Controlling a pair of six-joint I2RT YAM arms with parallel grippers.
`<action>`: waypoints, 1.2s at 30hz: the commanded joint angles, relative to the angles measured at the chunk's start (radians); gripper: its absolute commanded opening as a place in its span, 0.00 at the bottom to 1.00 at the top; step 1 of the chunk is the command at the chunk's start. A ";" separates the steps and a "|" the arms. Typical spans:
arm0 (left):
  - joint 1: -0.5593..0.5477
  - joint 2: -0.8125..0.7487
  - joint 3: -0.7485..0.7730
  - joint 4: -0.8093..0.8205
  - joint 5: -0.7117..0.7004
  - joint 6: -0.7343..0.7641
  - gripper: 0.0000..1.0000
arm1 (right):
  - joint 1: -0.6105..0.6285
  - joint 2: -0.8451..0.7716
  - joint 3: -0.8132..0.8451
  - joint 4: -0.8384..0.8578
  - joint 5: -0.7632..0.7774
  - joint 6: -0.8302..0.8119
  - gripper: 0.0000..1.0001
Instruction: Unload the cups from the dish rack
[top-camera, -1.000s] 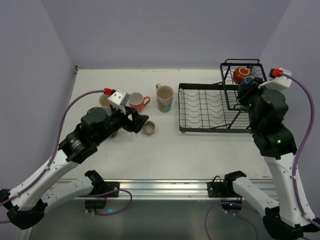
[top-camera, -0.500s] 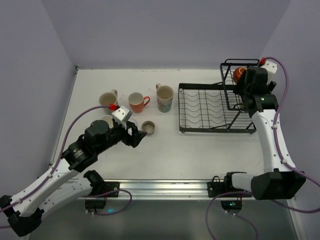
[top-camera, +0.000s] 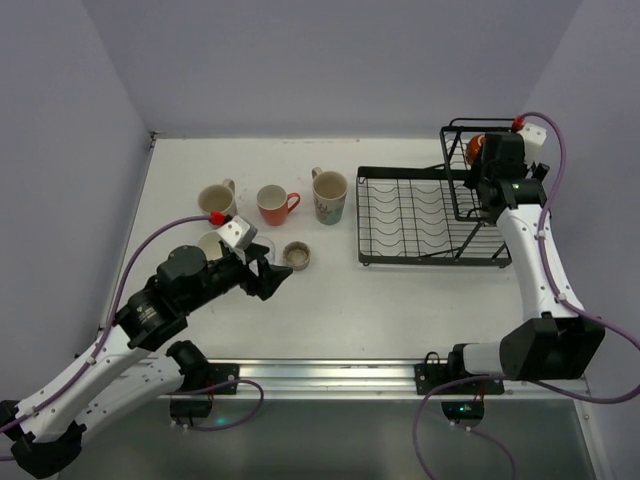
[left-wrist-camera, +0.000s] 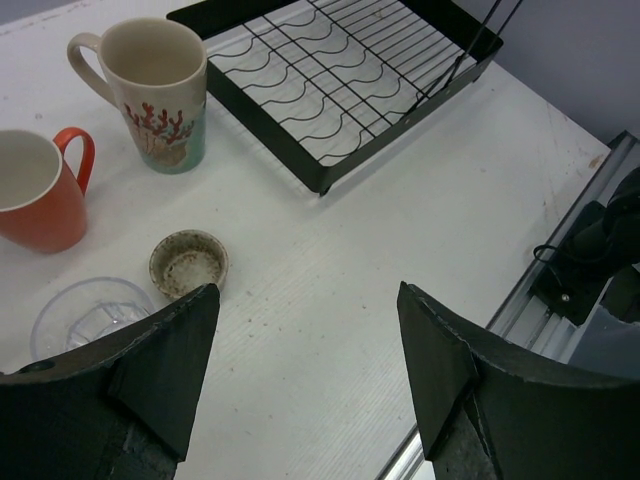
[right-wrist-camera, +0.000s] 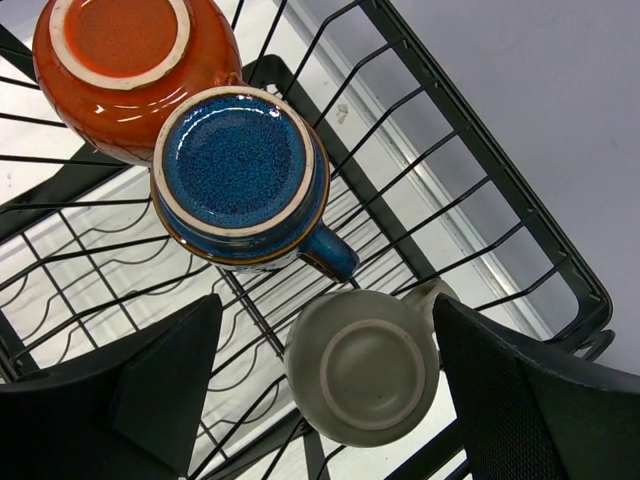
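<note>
Showing right gripper (right-wrist-camera: 328, 340) spread wide over rack (right-wrist-camera: 520, 190) basket: beige cup (right-wrist-camera: 362, 378), upturned, directly between fingers; blue cup (right-wrist-camera: 238, 172) and orange cup (right-wrist-camera: 120, 60) just beyond. Left gripper (left-wrist-camera: 308, 300) likewise wide, holding nothing, above table (left-wrist-camera: 330, 260); small cup (left-wrist-camera: 188, 265) and glass (left-wrist-camera: 90, 315) beside one finger.

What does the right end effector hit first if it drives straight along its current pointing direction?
Right end effector, open, would likely meet the upturned glossy blue mug in the black wire basket first; the upturned grey-beige ceramic mug lies off-line. Depth unclear.
</note>
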 joint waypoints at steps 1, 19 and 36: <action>0.004 -0.001 -0.004 0.024 0.029 0.025 0.76 | -0.006 0.021 0.011 -0.112 0.025 0.037 0.89; 0.006 -0.002 -0.004 0.025 0.019 0.025 0.76 | -0.006 -0.164 -0.013 -0.056 -0.081 0.034 0.86; 0.006 -0.024 -0.004 0.024 0.007 0.025 0.76 | -0.043 -0.065 -0.049 -0.112 -0.036 0.031 0.79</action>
